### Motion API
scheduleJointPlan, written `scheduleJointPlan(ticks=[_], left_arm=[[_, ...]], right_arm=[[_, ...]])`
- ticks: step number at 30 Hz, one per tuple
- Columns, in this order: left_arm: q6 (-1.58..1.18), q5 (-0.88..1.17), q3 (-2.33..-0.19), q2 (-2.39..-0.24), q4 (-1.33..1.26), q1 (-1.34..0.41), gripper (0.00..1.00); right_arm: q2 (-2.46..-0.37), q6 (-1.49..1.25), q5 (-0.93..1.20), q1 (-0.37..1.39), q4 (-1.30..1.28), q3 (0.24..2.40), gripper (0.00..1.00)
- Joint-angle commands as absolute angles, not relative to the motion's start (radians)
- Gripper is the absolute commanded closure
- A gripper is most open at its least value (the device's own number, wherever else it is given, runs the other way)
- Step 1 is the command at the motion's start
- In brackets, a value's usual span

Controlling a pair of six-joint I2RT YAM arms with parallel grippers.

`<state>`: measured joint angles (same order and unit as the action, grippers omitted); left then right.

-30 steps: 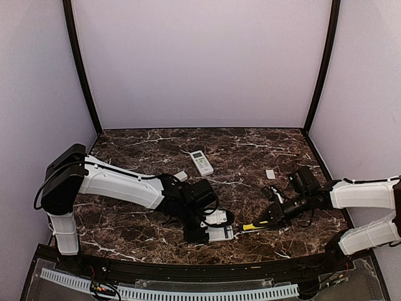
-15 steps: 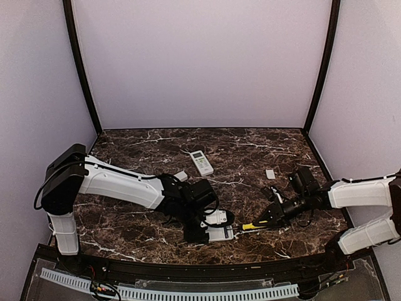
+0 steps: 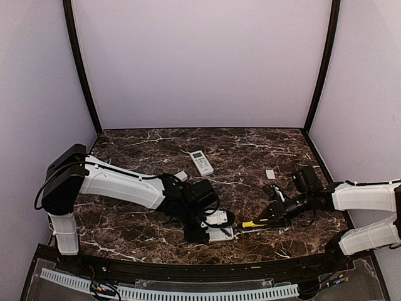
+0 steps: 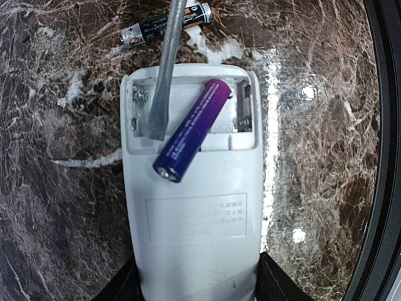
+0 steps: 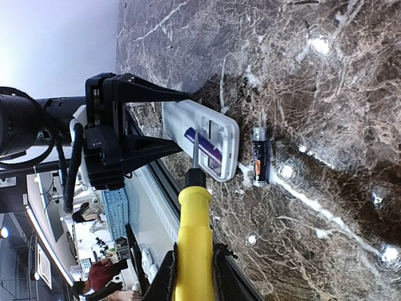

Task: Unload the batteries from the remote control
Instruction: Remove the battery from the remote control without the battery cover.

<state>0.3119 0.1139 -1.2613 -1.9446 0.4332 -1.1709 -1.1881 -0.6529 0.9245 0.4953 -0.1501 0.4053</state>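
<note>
A white remote control [image 4: 194, 219] lies back up with its battery bay open, and my left gripper [image 4: 195, 279] is shut on its lower end. One blue battery [image 4: 191, 128] sits slantwise, one end lifted out over the bay's edge. A black battery with an orange end [image 4: 144, 30] lies on the table just beyond the remote. My right gripper [image 5: 193, 276] is shut on a yellow-handled screwdriver [image 5: 194, 244]. Its blade [image 4: 164, 75] reaches into the bay's empty left slot. In the top view the remote [image 3: 220, 233] is near the front edge, between both grippers.
A second white remote [image 3: 201, 162] lies at mid table further back. Small white covers [image 3: 270, 174] [image 3: 181, 176] lie to the right and left of it. The table's black front rail [image 4: 382, 188] runs close beside the held remote.
The right wrist has barely moved, with the screwdriver still pointing at the remote. The left arm and remote have not moved.
</note>
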Motion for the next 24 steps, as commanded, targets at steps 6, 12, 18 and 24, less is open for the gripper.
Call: scheduleJointPlan(ticks=[6,12,18,24], left_arm=[[0.327,0.11,-1.247,-1.996,0.517,-1.192,0.69],[0.31,-0.009,-1.248,-1.994,0.49,-1.192,0.7],[0.297,-0.196,-1.217,-1.952,0.414,-1.192,0.71],[0.285,-0.249,-1.216,-1.957,0.4,-1.186,0.71]], right_arm=[[-1.181,-0.643,0.939,0.49,-0.152,0.407,1.0],[-1.154,-0.637,0.905,0.491,-0.188,0.416,1.0],[-1.038,-0.613,0.838,0.503,-0.274,0.463,1.0],[-0.95,-0.629,0.669,0.566,-0.372,0.498,1.0]])
